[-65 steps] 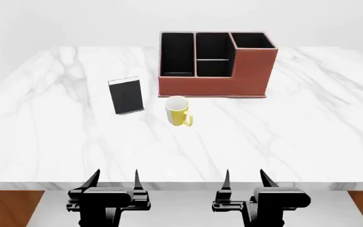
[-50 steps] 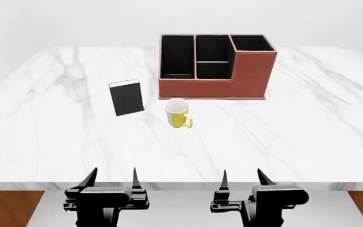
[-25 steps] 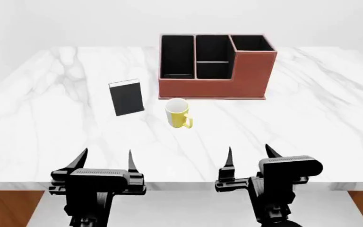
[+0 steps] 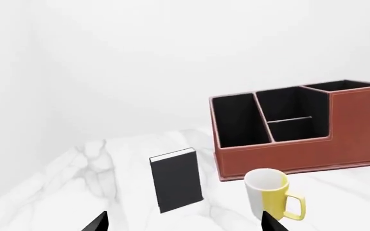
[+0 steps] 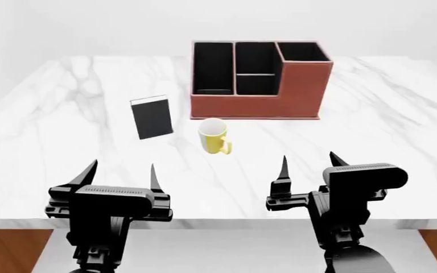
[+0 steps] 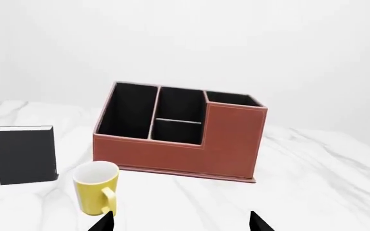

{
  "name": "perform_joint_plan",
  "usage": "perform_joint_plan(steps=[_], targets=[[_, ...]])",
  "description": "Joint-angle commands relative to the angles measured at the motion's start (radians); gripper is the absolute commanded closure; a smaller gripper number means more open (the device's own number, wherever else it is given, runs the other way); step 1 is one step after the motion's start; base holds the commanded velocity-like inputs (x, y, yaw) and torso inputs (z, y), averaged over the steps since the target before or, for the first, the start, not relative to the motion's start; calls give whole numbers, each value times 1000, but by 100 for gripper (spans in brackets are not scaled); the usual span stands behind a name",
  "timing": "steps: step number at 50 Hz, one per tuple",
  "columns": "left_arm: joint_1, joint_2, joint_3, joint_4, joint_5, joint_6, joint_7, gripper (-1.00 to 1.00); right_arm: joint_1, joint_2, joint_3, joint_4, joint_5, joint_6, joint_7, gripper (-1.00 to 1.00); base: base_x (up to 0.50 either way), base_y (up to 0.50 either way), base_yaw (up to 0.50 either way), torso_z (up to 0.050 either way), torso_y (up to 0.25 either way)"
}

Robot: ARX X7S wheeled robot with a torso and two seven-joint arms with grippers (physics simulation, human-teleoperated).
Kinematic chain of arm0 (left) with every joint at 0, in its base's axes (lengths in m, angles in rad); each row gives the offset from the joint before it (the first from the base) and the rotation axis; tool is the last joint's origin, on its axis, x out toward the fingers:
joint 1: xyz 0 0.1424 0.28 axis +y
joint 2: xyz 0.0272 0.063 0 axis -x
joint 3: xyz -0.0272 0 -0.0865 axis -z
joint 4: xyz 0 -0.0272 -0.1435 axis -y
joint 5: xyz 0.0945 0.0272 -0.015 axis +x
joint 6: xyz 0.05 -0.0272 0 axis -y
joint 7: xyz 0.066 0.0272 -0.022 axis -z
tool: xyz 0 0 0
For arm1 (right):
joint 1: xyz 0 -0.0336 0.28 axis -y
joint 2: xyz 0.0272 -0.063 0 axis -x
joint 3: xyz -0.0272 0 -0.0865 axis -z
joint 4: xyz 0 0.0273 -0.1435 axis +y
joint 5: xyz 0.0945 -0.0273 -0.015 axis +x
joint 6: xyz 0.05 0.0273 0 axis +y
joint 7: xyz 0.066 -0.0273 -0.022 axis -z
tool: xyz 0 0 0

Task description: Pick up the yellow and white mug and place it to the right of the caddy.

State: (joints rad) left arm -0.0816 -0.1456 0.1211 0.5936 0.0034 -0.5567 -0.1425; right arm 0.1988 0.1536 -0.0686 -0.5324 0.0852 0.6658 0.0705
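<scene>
The yellow and white mug point(image 5: 215, 137) stands upright on the marble table point(image 5: 370, 131), just in front of the reddish-brown caddy point(image 5: 258, 79), handle toward my right. It also shows in the left wrist view point(image 4: 271, 194) and the right wrist view point(image 6: 97, 187), as does the caddy point(image 4: 313, 130) point(image 6: 185, 132). My left gripper point(image 5: 120, 173) is open and empty over the near table edge. My right gripper point(image 5: 309, 165) is open and empty, near and to the right of the mug. Both are well short of the mug.
A small black upright book-like box point(image 5: 151, 118) stands left of the mug, also in the wrist views point(image 4: 176, 180) point(image 6: 24, 154). The table's front edge point(image 5: 218, 220) lies under both grippers. White walls are behind.
Both grippers have risen and moved forward over the table's near edge toward the mug. The mug, caddy and black box have not moved.
</scene>
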Motion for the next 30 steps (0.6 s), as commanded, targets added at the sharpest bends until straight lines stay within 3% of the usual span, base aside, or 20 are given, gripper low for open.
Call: perform_joint_plan(steps=[1,12,30], targets=[[-9,-10,12,21,-4,-24,-9,-100,5,9,4,-13,15,15,4,-100,0,-145,0,0,0],[-8,-16,15,19,-12,-23,-18,-100,3,14,-2,-10,20,9,13,-100,41,-224,0,0,0],[-6,-27,20,18,-22,-20,-32,-100,5,23,-8,-11,27,8,29,-100,277,-36,0,0,0]])
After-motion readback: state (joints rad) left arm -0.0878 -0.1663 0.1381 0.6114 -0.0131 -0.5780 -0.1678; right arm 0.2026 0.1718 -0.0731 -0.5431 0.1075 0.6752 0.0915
